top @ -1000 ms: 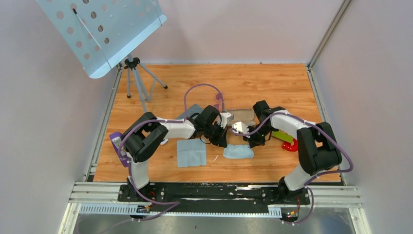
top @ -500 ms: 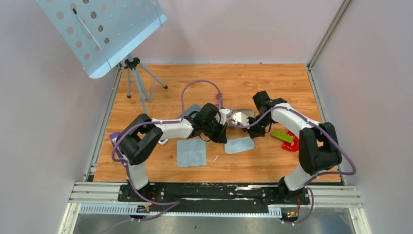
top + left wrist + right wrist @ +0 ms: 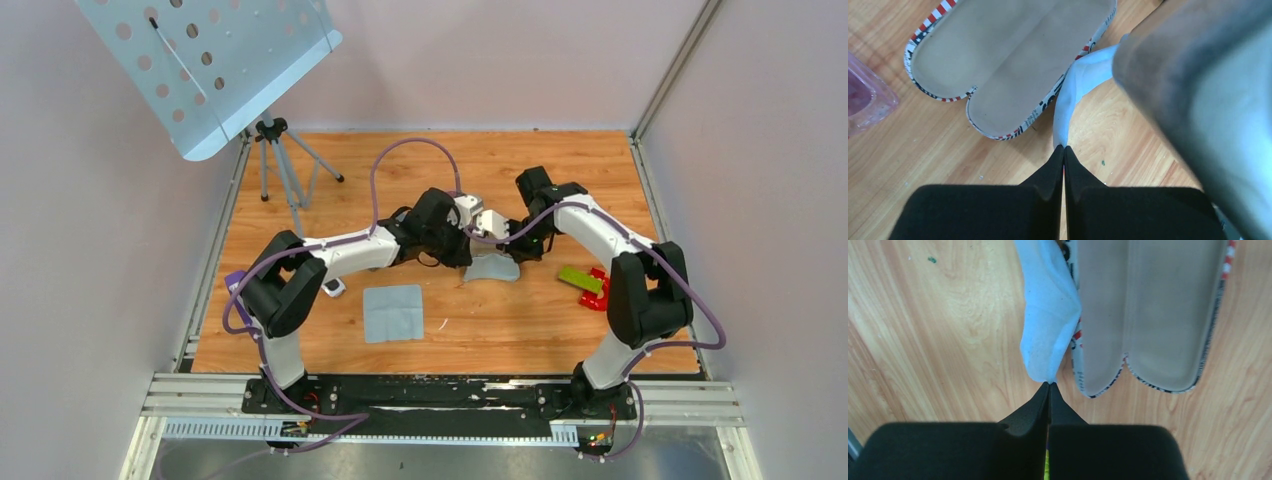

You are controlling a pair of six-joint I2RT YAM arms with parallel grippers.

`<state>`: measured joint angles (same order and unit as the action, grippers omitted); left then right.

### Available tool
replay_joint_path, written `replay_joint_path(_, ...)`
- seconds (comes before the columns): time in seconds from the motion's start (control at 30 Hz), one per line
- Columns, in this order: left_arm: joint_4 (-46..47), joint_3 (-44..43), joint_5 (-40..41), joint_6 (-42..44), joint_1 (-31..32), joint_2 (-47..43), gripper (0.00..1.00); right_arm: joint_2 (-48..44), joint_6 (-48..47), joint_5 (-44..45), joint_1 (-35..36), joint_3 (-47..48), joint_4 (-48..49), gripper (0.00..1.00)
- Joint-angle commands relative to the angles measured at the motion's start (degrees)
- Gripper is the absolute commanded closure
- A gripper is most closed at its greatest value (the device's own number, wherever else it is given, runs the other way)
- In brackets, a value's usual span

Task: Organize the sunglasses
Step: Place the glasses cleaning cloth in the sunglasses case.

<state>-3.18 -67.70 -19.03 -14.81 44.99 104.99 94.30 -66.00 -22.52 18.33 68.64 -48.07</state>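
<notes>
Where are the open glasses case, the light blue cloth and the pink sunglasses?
open glasses case point(image 3: 998, 45): left wrist view, tan inner lining.
light blue cloth point(image 3: 1048, 315): right wrist view, middle of the fold.
pink sunglasses point(image 3: 863, 96): left wrist view, tinted lens at left edge.

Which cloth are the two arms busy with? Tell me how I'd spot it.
Look at the middle of the wooden table, where the two arms meet. Just there, beside the open flag-patterned case, is a pale blue cloth. Unlike the flat cloth nearer the front, it is bunched up, with each arm's jaws shut on it.
</notes>
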Motion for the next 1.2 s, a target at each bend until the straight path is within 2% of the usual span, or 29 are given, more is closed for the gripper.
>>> replay_joint_path(0.0, -1.9, -2.8, 1.4, 1.5, -0.6, 0.2, 1.0, 2.1, 1.2, 1.1, -0.2, 3.9, -3.1, 1.0)
replay_joint_path(0.3, -4.8, -8.1, 2.4, 2.8, -1.7, 2.3, 1.0, 4.1, 1.6, 1.8, -0.6, 8.9, -4.0, 1.0)
replay_joint_path(0.7, -9.0, -15.4, 4.6, 3.4, -2.4, 8.4, 1.0, 11.9, 4.7, 2.1, -3.0, 16.6, -4.3, 1.0)
replay_joint_path(1.17, -11.6, -19.2, 3.4, 3.7, -2.8, 12.6, 1.0, 15.4, 4.3, 2.7, -3.1, 17.5, -4.6, 1.0)
